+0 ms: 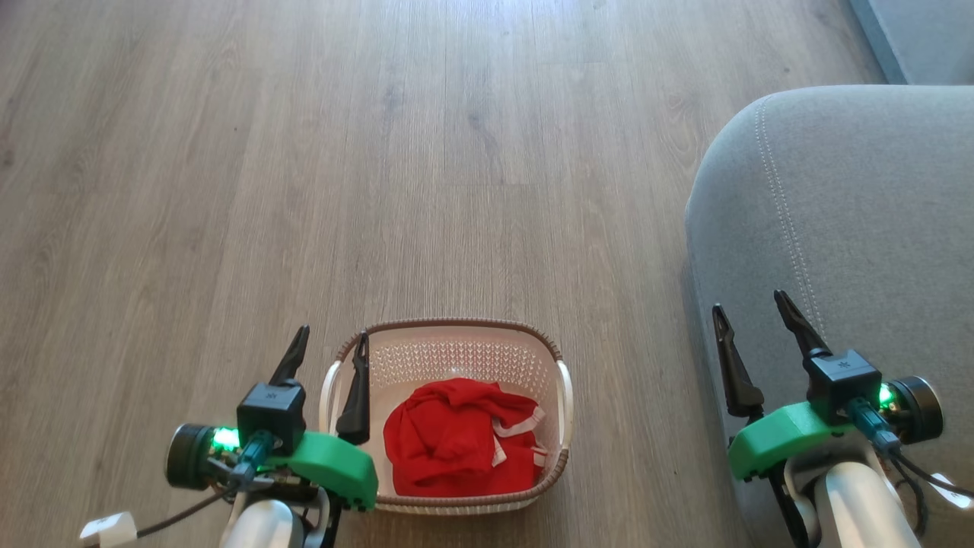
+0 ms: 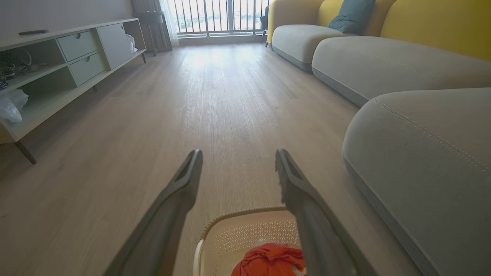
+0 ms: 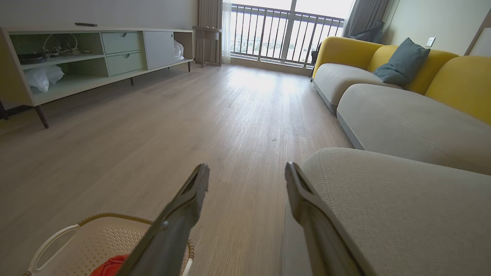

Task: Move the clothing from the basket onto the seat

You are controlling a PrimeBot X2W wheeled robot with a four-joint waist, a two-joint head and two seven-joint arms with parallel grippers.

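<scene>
Red clothing (image 1: pixel 456 438) lies bunched in the basket (image 1: pixel 449 323) on the floor (image 1: pixel 380 152) beside the seat (image 1: pixel 852 213). The left end effector (image 1: pixel 334 332) gapes wide at the basket's rim; the right end effector (image 1: pixel 748 301), also wide, is above the seat.

Light: we are seeing daylight pouring through the balcony window (image 3: pixel 287 34), glaring off the floor (image 3: pixel 249 84).
Shadows: we are noticing soft ones lying under the cabinet (image 3: pixel 115 50).
Focus: we are finding the near fingers (image 2: pixel 172 207) blurring and the wrist views bending at the edges.

Black claws (image 1: pixel 334 332) (image 1: pixel 747 301), seemingly plastic green mounts (image 1: pixel 335 464) (image 1: pixel 768 438)
</scene>
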